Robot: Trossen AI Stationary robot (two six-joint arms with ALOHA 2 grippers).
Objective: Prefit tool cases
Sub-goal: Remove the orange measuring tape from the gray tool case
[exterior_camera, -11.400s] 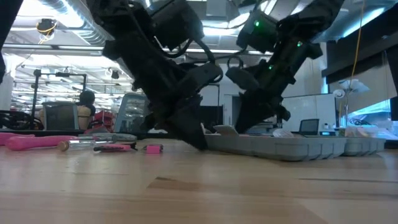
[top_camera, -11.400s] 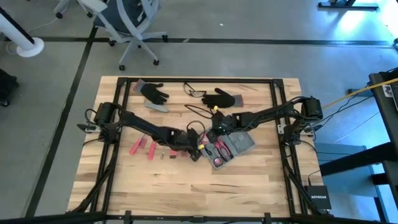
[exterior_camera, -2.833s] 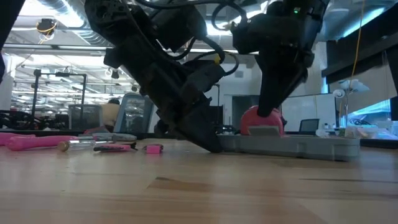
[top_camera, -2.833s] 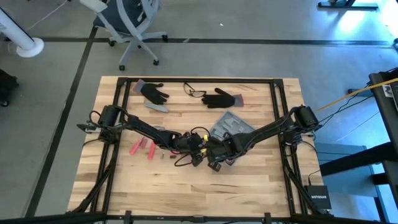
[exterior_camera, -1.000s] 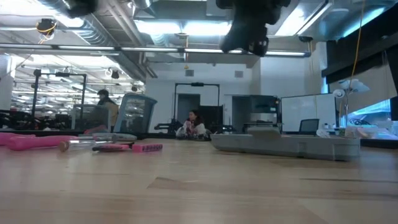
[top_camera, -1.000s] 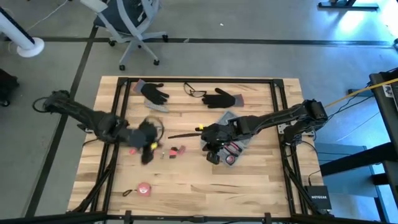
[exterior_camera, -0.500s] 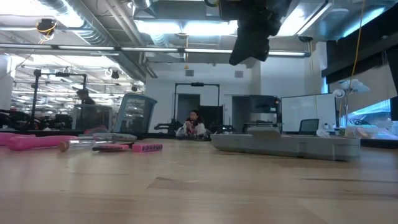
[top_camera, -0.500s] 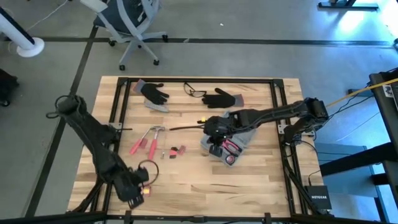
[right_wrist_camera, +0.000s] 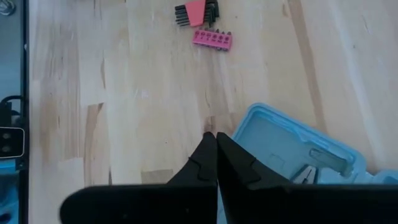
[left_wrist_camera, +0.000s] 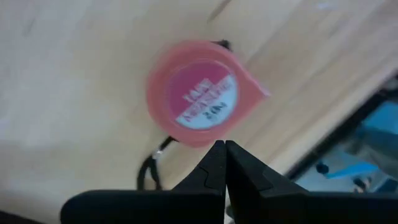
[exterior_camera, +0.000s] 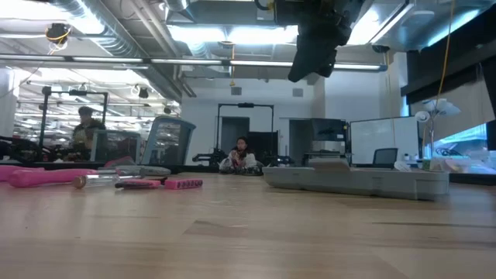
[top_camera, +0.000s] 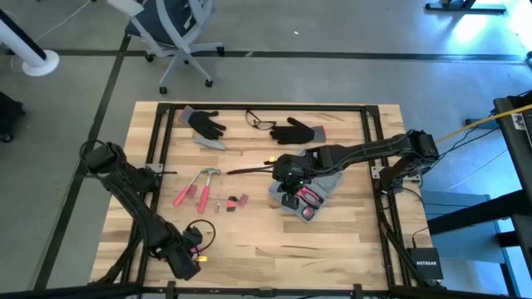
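Observation:
The grey-blue tool case [top_camera: 314,184] lies open on the table right of centre, with a red-handled tool [top_camera: 309,199] in it; it also shows in the low view [exterior_camera: 356,180] and the right wrist view [right_wrist_camera: 292,155]. My right gripper [right_wrist_camera: 211,134] is shut and hangs well above the case's left edge [exterior_camera: 314,46]. My left gripper [top_camera: 193,252] is shut near the table's near left corner, pointing down at a round red tape measure [left_wrist_camera: 202,93] that lies flat on the wood. My left gripper's shut fingertips [left_wrist_camera: 219,155] stand over the near rim of the tape measure [left_wrist_camera: 205,138], coming from above. I cannot tell whether they touch it.
A hammer and red-handled tools [top_camera: 195,184] lie left of centre, with hex keys and a bit holder [top_camera: 235,202] beside them. A screwdriver [top_camera: 249,170] lies left of the case. Two black gloves [top_camera: 205,124] [top_camera: 298,130] and glasses [top_camera: 259,123] lie at the far edge.
My left gripper has swung from beside the loose tools toward the table's near left corner, has risen a little to stand over the tape measure and has turned about. My right gripper has risen well above the case. Both stay shut.

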